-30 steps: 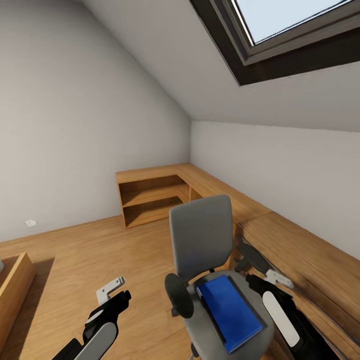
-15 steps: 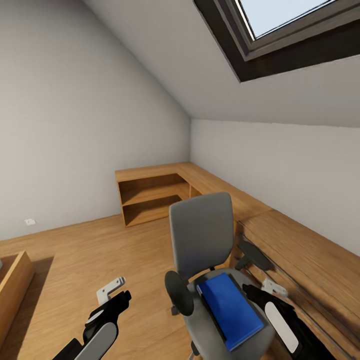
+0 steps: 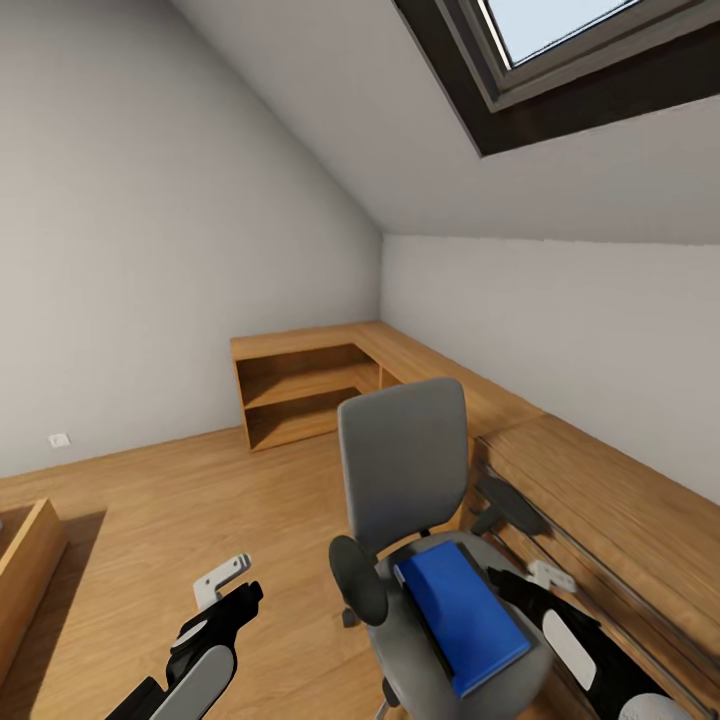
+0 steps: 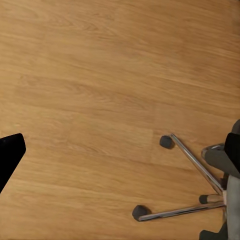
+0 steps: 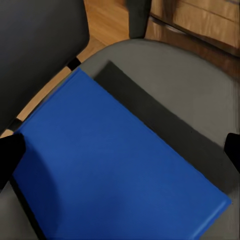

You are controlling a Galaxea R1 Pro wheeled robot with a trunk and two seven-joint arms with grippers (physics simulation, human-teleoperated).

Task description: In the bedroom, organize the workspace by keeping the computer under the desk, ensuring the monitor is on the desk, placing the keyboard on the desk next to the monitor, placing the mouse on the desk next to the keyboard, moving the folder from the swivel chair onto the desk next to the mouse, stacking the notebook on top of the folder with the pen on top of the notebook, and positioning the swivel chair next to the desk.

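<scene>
Right gripper: we see it low over the seat of the swivel chair, its fingers spread wide apart and holding nothing. In the right wrist view one dark fingertip sits at one edge of the picture and the other at the opposite edge, with the folder lying between and below them (we cannot tell whether either tip touches it).

The folder is bright blue and lies flat on the grey seat, just beside this gripper on its inner side; a dark strip of its underside or shadow shows along one long edge. The chair's backrest stands beyond the gripper, a black armrest just past it toward the wall.

Left gripper: it hangs over the bare wood floor, well apart from the chair seat. We cannot tell from the pictures whether its fingers are spread or closed. Below it, the left wrist view shows the chair's chrome base with dark castors off to one side.

Farther out from both: low wooden shelving along the walls and a skylight in the sloped ceiling.
</scene>
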